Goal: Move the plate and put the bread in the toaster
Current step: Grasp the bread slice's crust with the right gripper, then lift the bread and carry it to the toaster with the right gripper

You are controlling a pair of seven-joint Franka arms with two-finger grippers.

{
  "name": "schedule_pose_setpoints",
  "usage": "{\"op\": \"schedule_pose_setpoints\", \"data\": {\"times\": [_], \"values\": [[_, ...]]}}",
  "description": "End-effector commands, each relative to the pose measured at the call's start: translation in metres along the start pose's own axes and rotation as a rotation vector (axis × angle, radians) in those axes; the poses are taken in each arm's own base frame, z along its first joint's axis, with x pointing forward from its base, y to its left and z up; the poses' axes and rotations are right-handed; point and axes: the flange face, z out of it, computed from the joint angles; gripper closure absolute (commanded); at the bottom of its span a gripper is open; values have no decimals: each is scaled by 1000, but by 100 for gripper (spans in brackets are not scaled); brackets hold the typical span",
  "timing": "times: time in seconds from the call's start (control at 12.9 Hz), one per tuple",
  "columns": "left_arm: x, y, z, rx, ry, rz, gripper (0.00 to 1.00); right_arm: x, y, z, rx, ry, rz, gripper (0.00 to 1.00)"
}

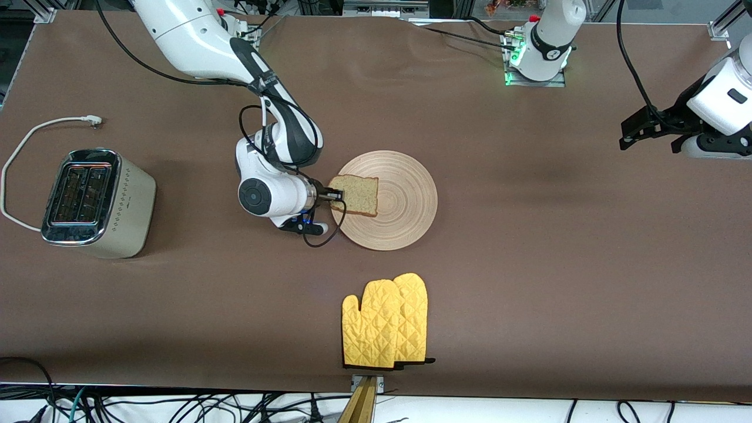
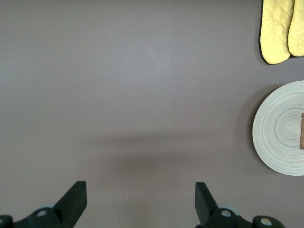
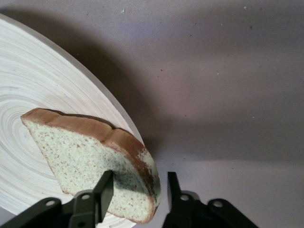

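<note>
The round wooden plate [image 1: 405, 205] lies mid-table. The bread [image 1: 356, 194] rests on its rim toward the right arm's end, one corner past the rim. My right gripper [image 1: 332, 197] reaches in low from that end. In the right wrist view its fingers [image 3: 105, 190] straddle the bread's [image 3: 90, 156] crust corner. One finger lies against the face and a thin gap shows beside the other, so it is open around the bread. The toaster [image 1: 94, 202] stands at the right arm's end, slots up. My left gripper [image 1: 652, 132] waits open and empty above the table at the left arm's end.
Two yellow oven mitts [image 1: 388, 323] lie nearer to the front camera than the plate, by the table edge. The toaster's white cord [image 1: 35, 132] loops beside it. The left wrist view shows bare table, the plate's edge [image 2: 280, 128] and the mitts [image 2: 280, 31].
</note>
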Motion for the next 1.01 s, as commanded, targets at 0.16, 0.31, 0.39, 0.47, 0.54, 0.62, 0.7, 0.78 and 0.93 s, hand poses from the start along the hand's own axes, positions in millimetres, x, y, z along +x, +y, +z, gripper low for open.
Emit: {"op": "schedule_pose_setpoints", "data": {"times": [0.16, 0.31, 0.39, 0.47, 0.54, 0.62, 0.7, 0.78, 0.93], "values": [[9, 6, 8, -31, -18, 8, 0, -9, 0, -2, -41, 7, -17, 94], [9, 5, 8, -33, -18, 9, 0, -8, 0, -4, -38, 11, -22, 100], [10, 5, 8, -31, -19, 9, 0, -8, -1, -6, -36, 13, -25, 100], [10, 4, 8, -31, -19, 8, 0, -8, -2, -7, -38, 8, -26, 100], [10, 4, 8, -31, -19, 8, 0, -9, -3, -11, -38, 3, -28, 100], [10, 2, 8, -31, -19, 5, 0, -9, -5, -17, -40, -8, -32, 100], [11, 1, 10, -31, -22, 3, 0, -9, -8, -26, -43, -22, -37, 100], [11, 1, 10, -31, -22, 3, 0, -9, -10, -35, -56, -31, -48, 100], [11, 0, 10, -31, -22, 1, 0, -5, -6, -53, -80, -38, -48, 100]]}}
